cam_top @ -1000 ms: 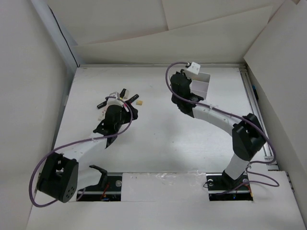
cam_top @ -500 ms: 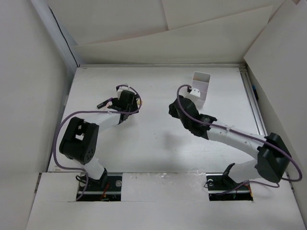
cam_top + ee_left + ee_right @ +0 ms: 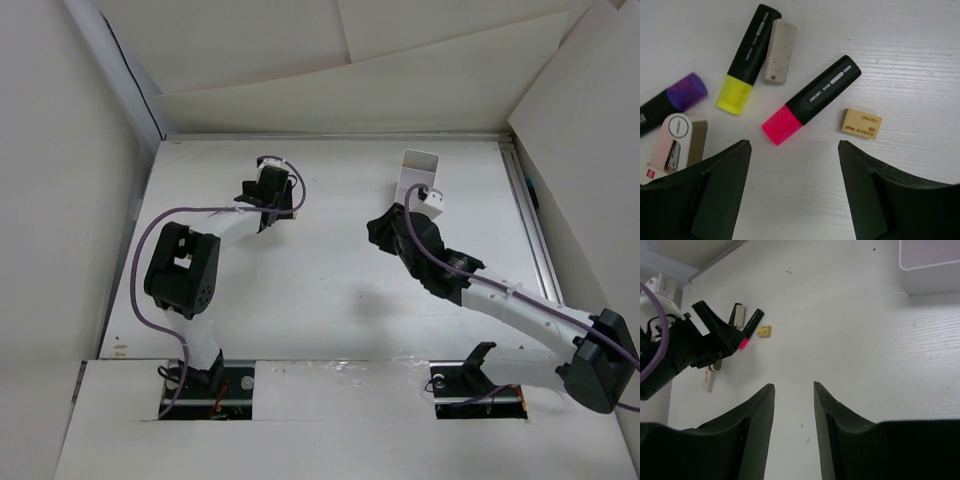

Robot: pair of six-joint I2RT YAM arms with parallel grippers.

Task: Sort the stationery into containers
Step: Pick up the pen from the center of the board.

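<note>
In the left wrist view a pink highlighter lies at a slant just beyond my open left gripper, which holds nothing. Beside the pink one are a yellow highlighter, a purple highlighter at the left edge and a small tan eraser to the right. From above, the left gripper hides most of this pile. The white container stands at the back right. My right gripper is open and empty over bare table, left of and nearer than the container.
A pale speckled eraser lies against the yellow highlighter. A white-and-tan correction tape sits by my left finger. White walls enclose the table on three sides, with a metal rail along the right edge.
My right gripper has opened and drawn back from the container toward the table's middle. My left arm has reached farther back, over the stationery pile.
</note>
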